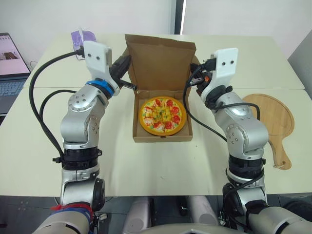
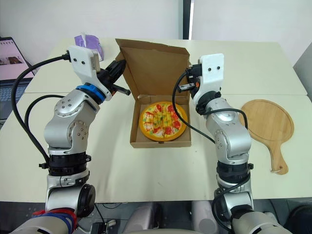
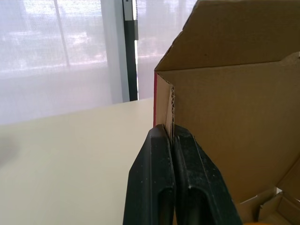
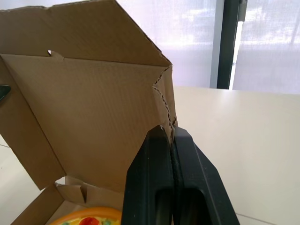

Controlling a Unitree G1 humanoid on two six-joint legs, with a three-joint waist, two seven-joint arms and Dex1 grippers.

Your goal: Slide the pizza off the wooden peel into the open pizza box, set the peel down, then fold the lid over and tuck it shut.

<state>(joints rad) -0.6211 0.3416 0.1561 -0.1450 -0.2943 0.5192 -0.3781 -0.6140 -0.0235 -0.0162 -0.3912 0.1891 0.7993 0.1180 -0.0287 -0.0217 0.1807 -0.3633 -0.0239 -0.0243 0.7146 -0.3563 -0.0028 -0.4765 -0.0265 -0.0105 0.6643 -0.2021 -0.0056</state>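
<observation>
The pizza (image 1: pixel 163 116) lies in the open cardboard box (image 1: pixel 161 137) at the table's middle. The box lid (image 1: pixel 161 63) stands nearly upright behind it, with its side flaps pointing forward. My left gripper (image 3: pixel 172 131) is shut on the lid's left edge, the cardboard pinched between its fingertips. At the opposite side, my right gripper (image 4: pixel 171 131) is shut on the torn right edge of the lid. The wooden peel (image 1: pixel 270 117) lies flat and bare on the table to the right of my right arm.
An open laptop (image 1: pixel 9 68) sits at the far left. A purple packet (image 1: pixel 83 38) rests at the back left, behind my left arm. A seam (image 1: pixel 44 88) between tables runs across behind the box.
</observation>
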